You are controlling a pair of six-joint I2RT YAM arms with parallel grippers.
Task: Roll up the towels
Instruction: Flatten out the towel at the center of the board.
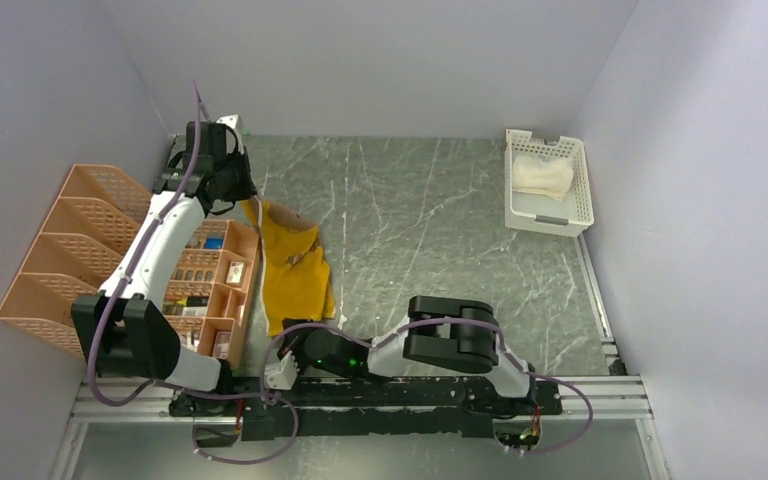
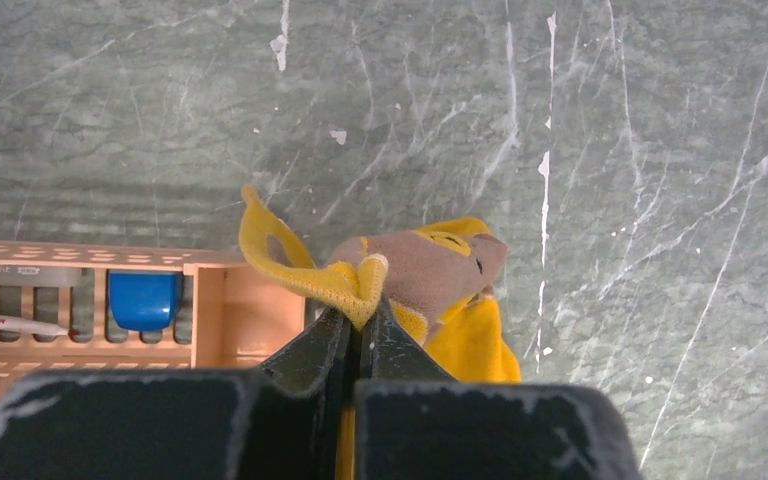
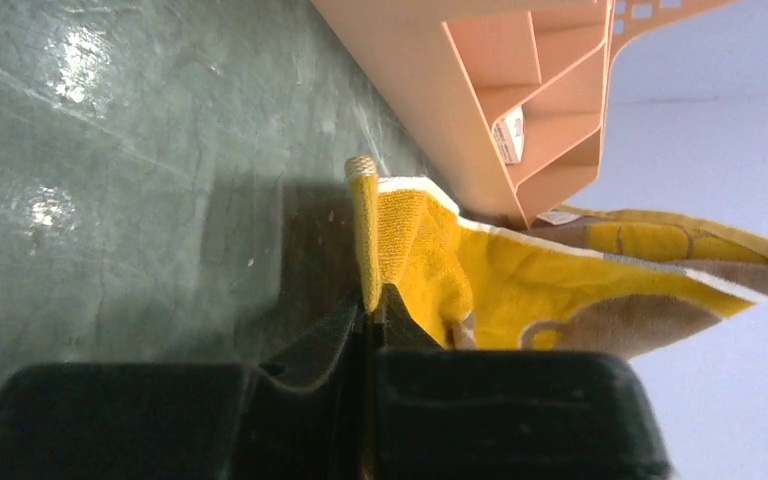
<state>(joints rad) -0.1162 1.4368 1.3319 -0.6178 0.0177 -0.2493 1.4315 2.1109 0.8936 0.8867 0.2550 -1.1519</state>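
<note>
Both ends pinched. My left gripper (image 2: 360, 318) is clamped tight on the far corner of the brown-and-yellow towel (image 1: 295, 270), held off the worktop (image 1: 430, 260) just beside the orange rack (image 1: 70, 250). My right gripper (image 3: 370, 305) is closed hard on the near corner, low by the worktop. The towel runs between them along the left side, slack and creased. The cream towel (image 1: 543, 175) sits in the white basket (image 1: 585, 190) at the far right, well apart.

Step, I judge: spread this towel flat before rolling. To do it well, I should draw the corners apart evenly to take out slack and shift right, away from the rack, so nothing snags. Then I lay it flat on bare worktop. Both pinches are only on edges, so a hard tug could slip them.
</note>
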